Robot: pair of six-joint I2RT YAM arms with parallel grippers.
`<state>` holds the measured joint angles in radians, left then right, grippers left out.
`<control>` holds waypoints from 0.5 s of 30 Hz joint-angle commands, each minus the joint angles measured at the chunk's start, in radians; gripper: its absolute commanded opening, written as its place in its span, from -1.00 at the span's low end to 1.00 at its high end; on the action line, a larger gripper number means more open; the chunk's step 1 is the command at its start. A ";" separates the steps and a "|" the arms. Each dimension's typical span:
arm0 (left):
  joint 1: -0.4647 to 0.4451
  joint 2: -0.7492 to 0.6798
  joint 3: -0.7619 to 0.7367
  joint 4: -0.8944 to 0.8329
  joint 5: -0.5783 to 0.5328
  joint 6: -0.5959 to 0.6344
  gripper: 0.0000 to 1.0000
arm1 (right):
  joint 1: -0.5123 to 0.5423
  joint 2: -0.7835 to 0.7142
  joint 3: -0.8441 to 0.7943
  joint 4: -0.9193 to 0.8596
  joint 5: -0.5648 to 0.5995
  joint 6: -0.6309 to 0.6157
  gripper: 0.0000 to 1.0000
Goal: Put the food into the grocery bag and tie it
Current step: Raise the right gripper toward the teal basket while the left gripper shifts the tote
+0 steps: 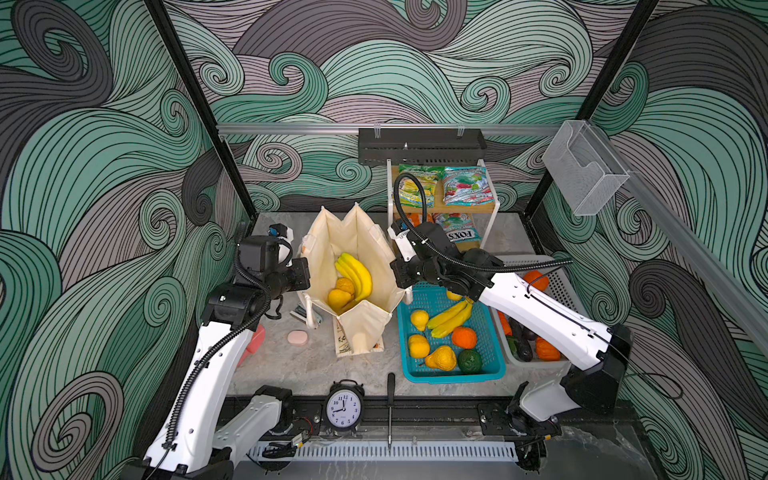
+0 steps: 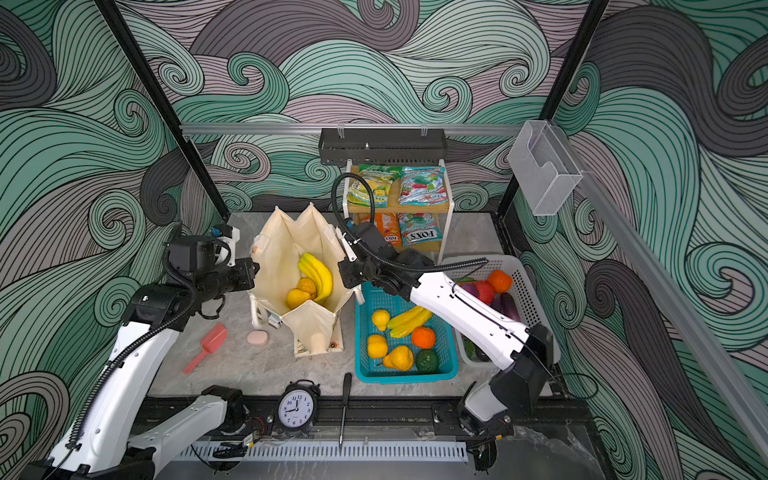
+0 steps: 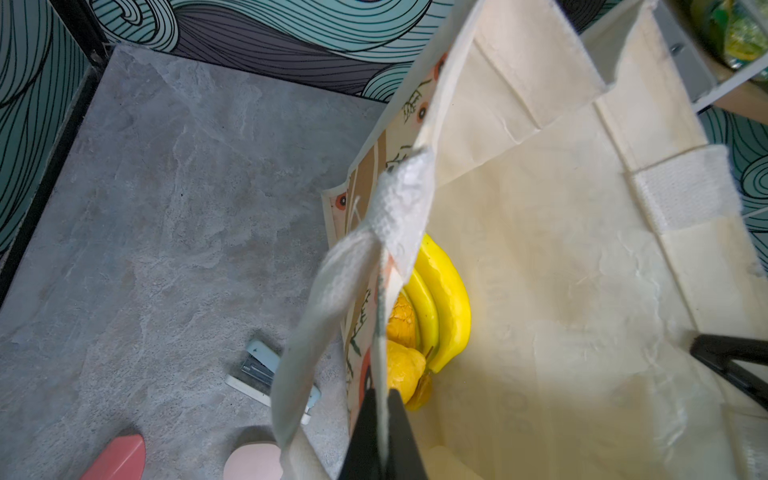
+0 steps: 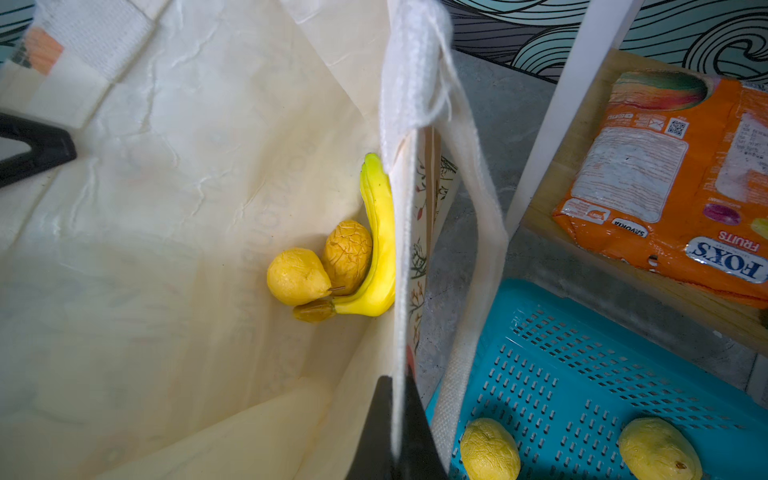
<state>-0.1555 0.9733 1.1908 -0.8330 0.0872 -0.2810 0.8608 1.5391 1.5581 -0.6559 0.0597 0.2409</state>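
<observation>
The cream grocery bag stands open at mid-table in both top views. Inside lie a yellow banana bunch and two yellow-orange fruits. My left gripper is shut on the bag's left rim, beside a white handle. My right gripper is shut on the right rim. Both hold the mouth spread. Candy packets lie on the shelf behind. More toy fruit sits in the teal basket.
The teal basket touches the bag's right side, with a white basket of vegetables beyond it under my right arm. The white shelf stands behind. A stapler, pink disc, red scoop, clock and screwdriver lie nearby.
</observation>
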 commanded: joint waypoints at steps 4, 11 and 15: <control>0.005 -0.024 -0.063 0.071 -0.064 0.040 -1.00 | 0.000 0.047 0.002 0.040 0.007 0.009 -1.00; 0.005 0.002 -0.105 0.077 -0.006 0.040 -1.00 | 0.001 0.080 0.006 0.040 -0.009 0.013 -1.00; 0.004 0.012 -0.086 0.038 0.006 0.040 -1.00 | 0.003 0.080 0.005 0.039 -0.028 0.020 -0.78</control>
<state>-0.1555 0.9745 1.0843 -0.7883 0.0689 -0.2535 0.8608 1.6184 1.5574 -0.6453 0.0448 0.2520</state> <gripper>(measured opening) 0.048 0.099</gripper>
